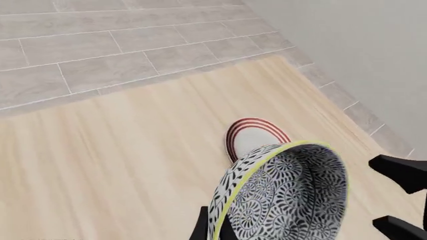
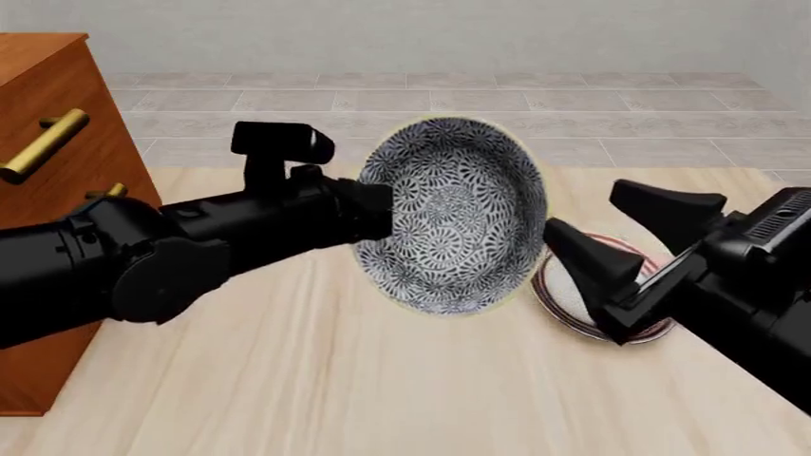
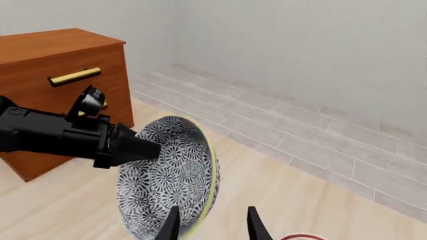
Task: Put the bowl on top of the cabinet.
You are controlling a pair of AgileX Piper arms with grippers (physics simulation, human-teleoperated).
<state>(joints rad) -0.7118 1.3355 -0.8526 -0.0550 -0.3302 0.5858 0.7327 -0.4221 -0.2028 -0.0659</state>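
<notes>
Currently, obs:
Bowl [image 2: 450, 214]: off the tabletop [image 2: 317, 380], tipped on edge, opening faces near side; mid-scene, right of cabinet [image 2: 51, 190], clear of it.
Left claw [image 2: 374, 211]: clamped on bowl's left rim, fingers [image 1: 200, 230] straddle the wall.
Right claw [image 2: 621, 237]: spread wide, holding nothing, just right of bowl; contact w/ rim can't be told.
Plate [image 2: 571, 294]: red-ringed, flat on tabletop, behind right claw.
Cabinet: far left, brass handles visible.

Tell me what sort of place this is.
Probably a simulated indoor room set up for tabletop handling: a pale wooden table, a grey tiled floor meeting plain walls, and a wooden cabinet with brass handles.
</notes>
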